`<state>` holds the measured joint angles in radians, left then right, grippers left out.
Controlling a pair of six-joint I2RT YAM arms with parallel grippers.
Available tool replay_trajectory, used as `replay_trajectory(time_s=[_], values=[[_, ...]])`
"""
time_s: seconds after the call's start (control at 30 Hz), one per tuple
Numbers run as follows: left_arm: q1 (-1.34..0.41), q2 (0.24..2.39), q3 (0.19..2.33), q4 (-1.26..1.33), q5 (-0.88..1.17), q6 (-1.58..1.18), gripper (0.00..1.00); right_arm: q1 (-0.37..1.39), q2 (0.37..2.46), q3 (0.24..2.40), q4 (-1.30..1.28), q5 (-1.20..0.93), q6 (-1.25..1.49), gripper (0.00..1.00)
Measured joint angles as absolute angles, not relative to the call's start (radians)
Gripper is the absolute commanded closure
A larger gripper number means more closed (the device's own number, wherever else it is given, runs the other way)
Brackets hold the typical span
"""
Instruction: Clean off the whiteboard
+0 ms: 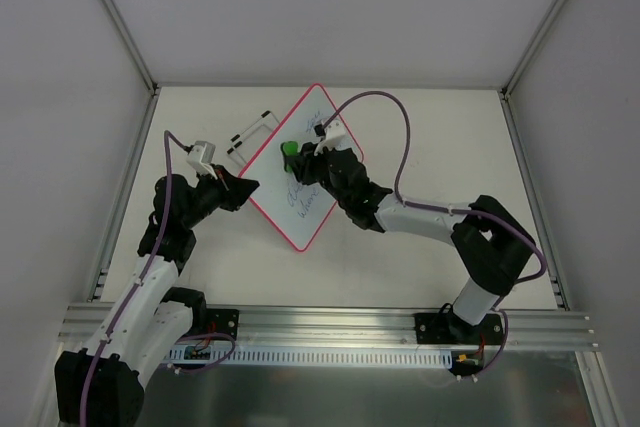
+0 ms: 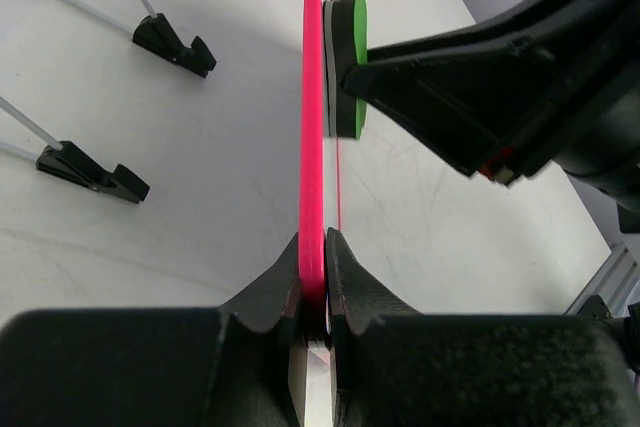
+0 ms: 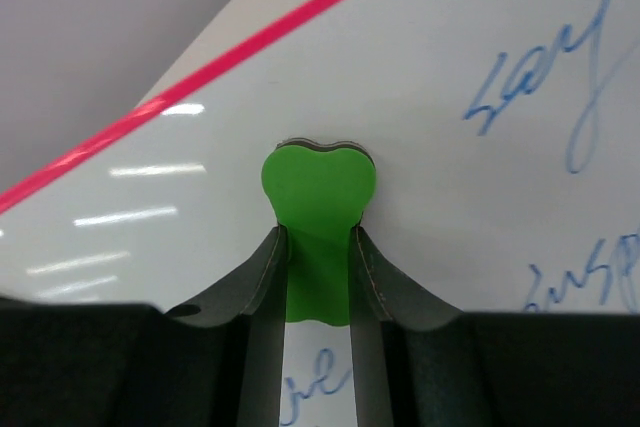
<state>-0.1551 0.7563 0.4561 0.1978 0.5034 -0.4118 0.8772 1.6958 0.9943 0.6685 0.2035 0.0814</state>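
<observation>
While the matte off-white table (image 1: 420,247) lies under everything, the whiteboard (image 1: 300,219) sits near its middle turned like a diamond. It is a glossy white rectangle with rounded corners, thin pink-red frame and scrawled blue writing, its lower-left edge pinched between the nearly closed fingers of the left gripper (image 2: 313,247). The right gripper (image 3: 318,247) clamps the waist of a flat green eraser (image 3: 318,185), lobed end past the fingertips, dark felt side pressed on the board face; beside the board a thin wire stand (image 1: 250,135) with two small black wedge feet (image 2: 175,44) rests on the table.
</observation>
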Motion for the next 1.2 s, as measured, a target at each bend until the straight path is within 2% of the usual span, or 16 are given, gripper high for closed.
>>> replay_trajectory(time_s=[0.23,0.73,1.2], values=[[-0.155,0.766,0.456,0.196,0.495,-0.418,1.00,0.995,1.695,1.027,0.677,0.205,0.101,1.00],[-0.156,0.757,0.456,0.194,0.511,-0.418,1.00,0.863,1.676,0.886,0.653,0.290,0.168,1.00],[-0.149,0.754,0.456,0.174,0.503,-0.426,1.00,1.144,1.681,1.018,0.623,0.375,0.208,1.00]])
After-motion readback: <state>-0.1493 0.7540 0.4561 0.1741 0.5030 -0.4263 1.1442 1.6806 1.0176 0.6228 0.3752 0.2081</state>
